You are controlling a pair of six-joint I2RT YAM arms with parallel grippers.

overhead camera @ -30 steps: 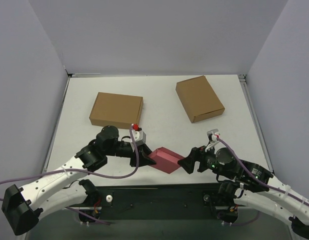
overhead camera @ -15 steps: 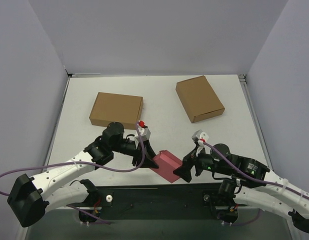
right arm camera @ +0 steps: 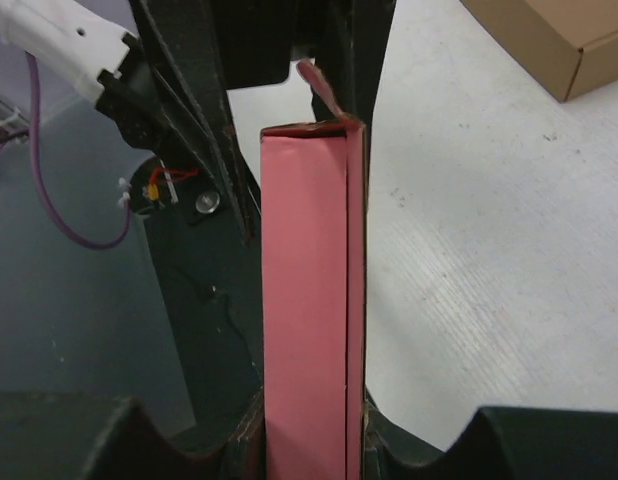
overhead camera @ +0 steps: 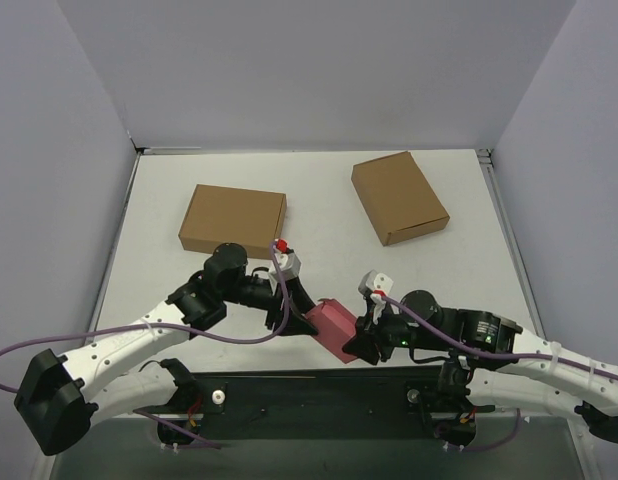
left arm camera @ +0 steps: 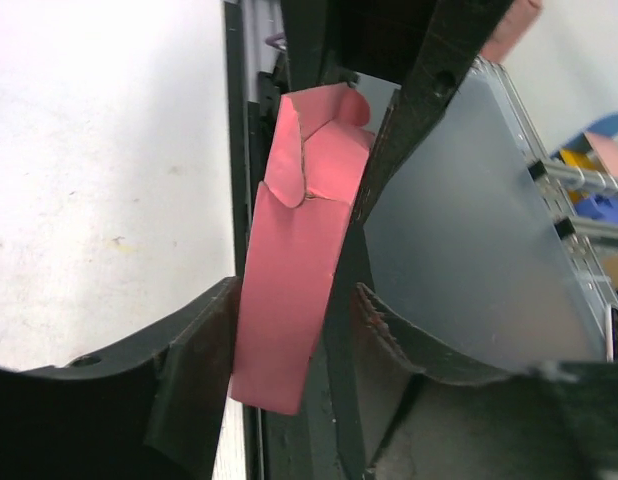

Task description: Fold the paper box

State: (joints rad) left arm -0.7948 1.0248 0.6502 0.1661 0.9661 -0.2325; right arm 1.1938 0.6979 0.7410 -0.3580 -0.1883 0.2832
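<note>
The pink paper box (overhead camera: 334, 322) is held off the table near the front edge, between the two grippers. In the left wrist view the paper box (left arm camera: 294, 270) stands between the jaws with its crumpled end flaps at the far end. It touches the left finger (left arm camera: 204, 350), and a gap shows to the right finger. The left gripper (overhead camera: 301, 318) (left arm camera: 294, 310) is open around it. My right gripper (overhead camera: 361, 340) (right arm camera: 311, 410) is shut on the other end, and both fingers press the sides of the paper box (right arm camera: 304, 300).
Two brown cardboard boxes lie on the white table, one at back left (overhead camera: 233, 219) and one at back right (overhead camera: 399, 196) (right arm camera: 559, 40). The table's dark front edge (overhead camera: 319, 385) runs just below the grippers. Grey walls enclose the sides and back.
The right gripper moved left onto the pink box and closed on it. The left gripper's jaws widened and came loose on one side. The box shifted slightly toward the front.
</note>
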